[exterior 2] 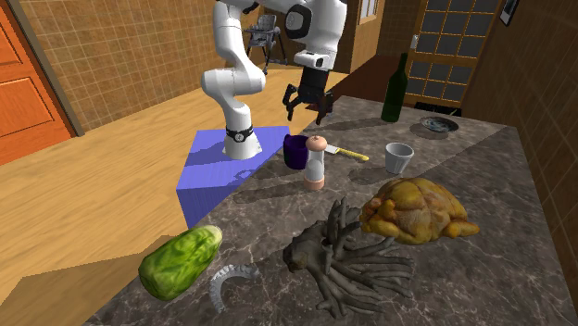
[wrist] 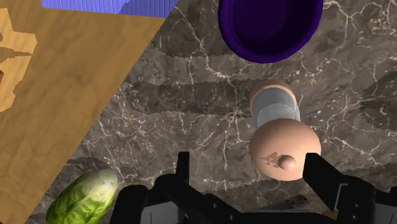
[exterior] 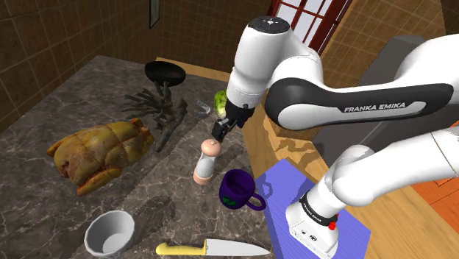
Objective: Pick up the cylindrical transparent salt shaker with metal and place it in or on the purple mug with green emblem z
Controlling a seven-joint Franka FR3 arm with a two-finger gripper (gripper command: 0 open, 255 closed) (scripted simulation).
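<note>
- Air above salt shaker (exterior: 206, 162) is free; gripper (wrist: 248, 162), fingers spread, hangs just over its cap.
- Purple mug (exterior: 239, 190) stands just beside shaker: tight gap on that side.
- Other sides: bare marble counter (exterior: 147, 202); roast chicken (exterior: 99, 151), lettuce (exterior: 220, 101) and knife (exterior: 210, 249) well apart.

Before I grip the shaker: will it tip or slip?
Shaker stands tall on a narrow base, so a sideways nudge from the open tool would likely tip it. Round-bodied, it would probably roll once down. Its smooth domed top may slip; the narrower waist looks safer.
</note>
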